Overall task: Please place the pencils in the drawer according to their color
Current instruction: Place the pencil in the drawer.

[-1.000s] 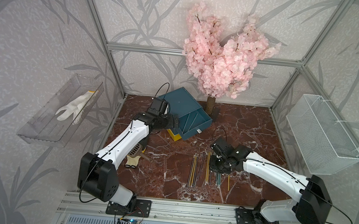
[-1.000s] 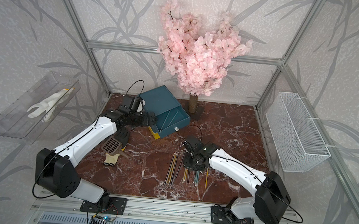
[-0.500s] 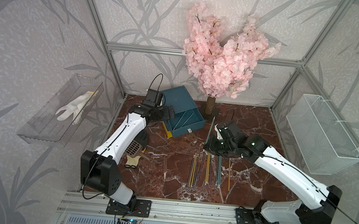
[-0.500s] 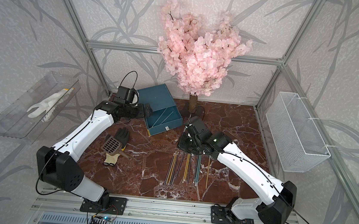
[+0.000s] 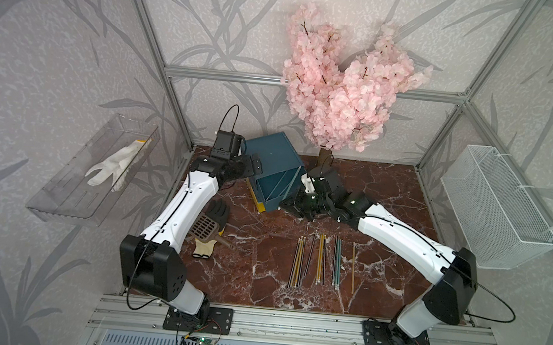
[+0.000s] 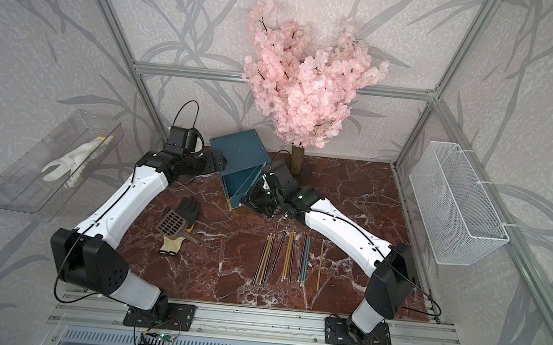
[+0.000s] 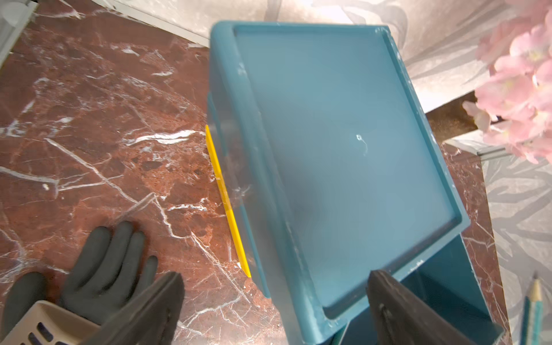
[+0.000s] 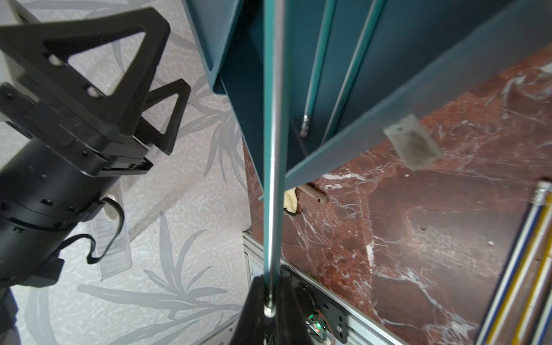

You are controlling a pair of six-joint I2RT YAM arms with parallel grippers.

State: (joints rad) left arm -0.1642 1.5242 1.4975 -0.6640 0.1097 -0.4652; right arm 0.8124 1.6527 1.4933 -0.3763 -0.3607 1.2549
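At the drawer (image 8: 418,59), right arm (image 5: 400,233) raised, right end effector (image 8: 270,298) clamping teal pencil (image 8: 273,119), left end effector (image 7: 273,280) spread.

Pale grey walls (image 5: 73,39) printed with darker leaf sprays close three sides, braced by an aluminium frame (image 5: 222,75), above a red-brown, white-veined marble surface (image 5: 401,185). A pink blossom tree (image 5: 338,93) stands at the back; a clear shelf (image 5: 58,200) holding a white glove (image 5: 113,168) hangs on one side wall, a white wire basket (image 5: 493,208) on the opposite one.
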